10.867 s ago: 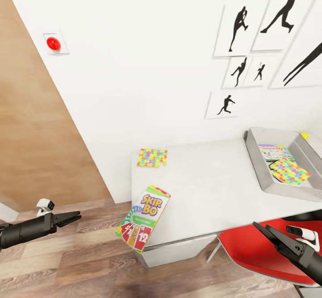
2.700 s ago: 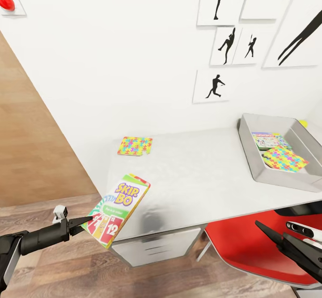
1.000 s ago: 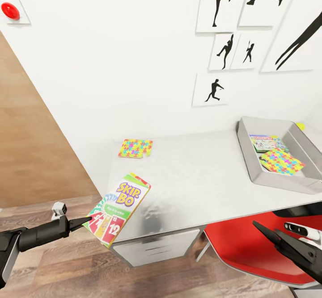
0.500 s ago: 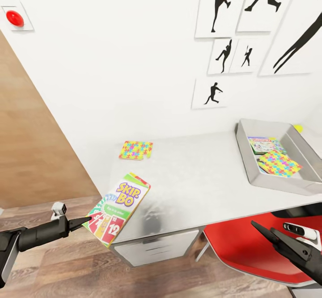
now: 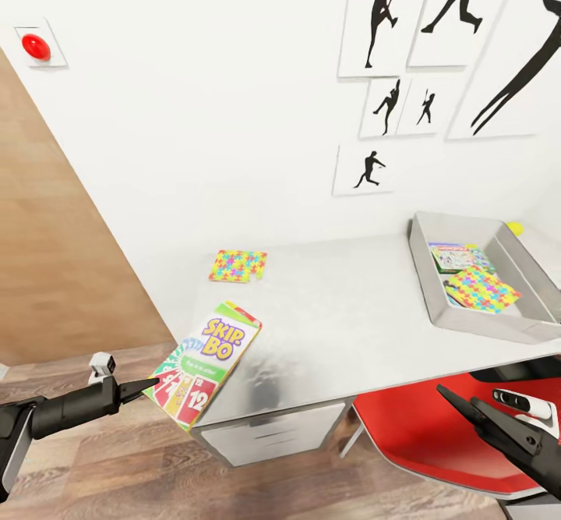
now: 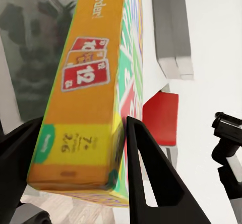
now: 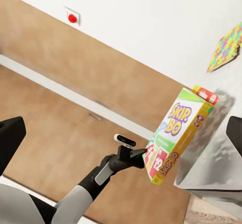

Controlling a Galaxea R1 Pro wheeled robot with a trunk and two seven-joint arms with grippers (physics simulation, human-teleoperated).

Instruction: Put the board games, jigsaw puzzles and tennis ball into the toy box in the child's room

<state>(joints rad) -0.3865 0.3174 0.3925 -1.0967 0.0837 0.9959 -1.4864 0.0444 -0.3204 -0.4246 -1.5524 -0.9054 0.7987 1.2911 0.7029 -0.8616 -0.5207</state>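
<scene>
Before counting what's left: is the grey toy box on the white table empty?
Not empty. The grey toy box holds a multicoloured jigsaw square and a flat printed game box.

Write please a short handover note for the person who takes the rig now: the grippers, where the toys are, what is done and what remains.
Left gripper: fingers either side of the end of the Skip-Bo box, which overhangs the table's front left corner; the left wrist view shows the box between the fingers, full clamp not certain.
Right gripper: empty, low over the red chair.
Done: one board game and one jigsaw puzzle lie in the toy box.
Left: Skip-Bo box, the second jigsaw puzzle near the wall, and the yellow tennis ball behind the toy box. One more board game is elsewhere.
</scene>
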